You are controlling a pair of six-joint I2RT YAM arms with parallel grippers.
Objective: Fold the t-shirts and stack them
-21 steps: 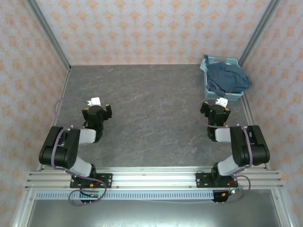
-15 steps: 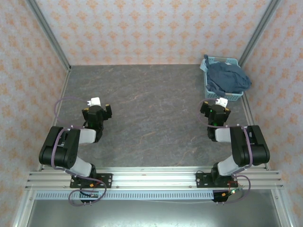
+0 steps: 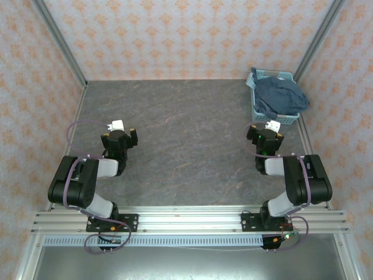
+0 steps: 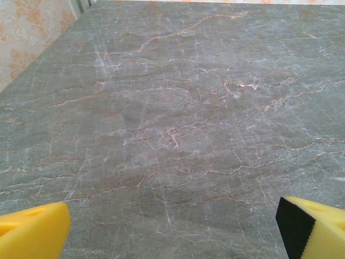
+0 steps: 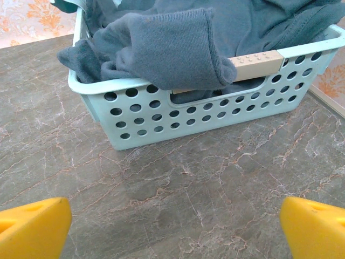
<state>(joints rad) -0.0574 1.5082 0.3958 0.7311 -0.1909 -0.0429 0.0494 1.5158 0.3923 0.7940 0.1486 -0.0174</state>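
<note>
dark shirt [image 3: 281, 96]: heaped in the basket [image 3: 274, 120] at the table's [image 3: 186, 128] far right corner; one thick fold [image 5: 178, 48] droops over the near rim, above the handle cut-out.
pale cloth [image 3: 254, 76]: pokes up at the basket's far left corner; can't tell if it's a shirt.
shirt vs right gripper [image 3: 265, 136]: basket wall [image 5: 205, 116] just ahead of it, no contact, bare table between.
right gripper [image 5: 172, 232]: jaws spread wide, holding nothing, touching nothing.
left gripper [image 3: 119, 139]: jaws wide too [image 4: 172, 229], empty, over bare table, well apart from basket and shirt.
</note>
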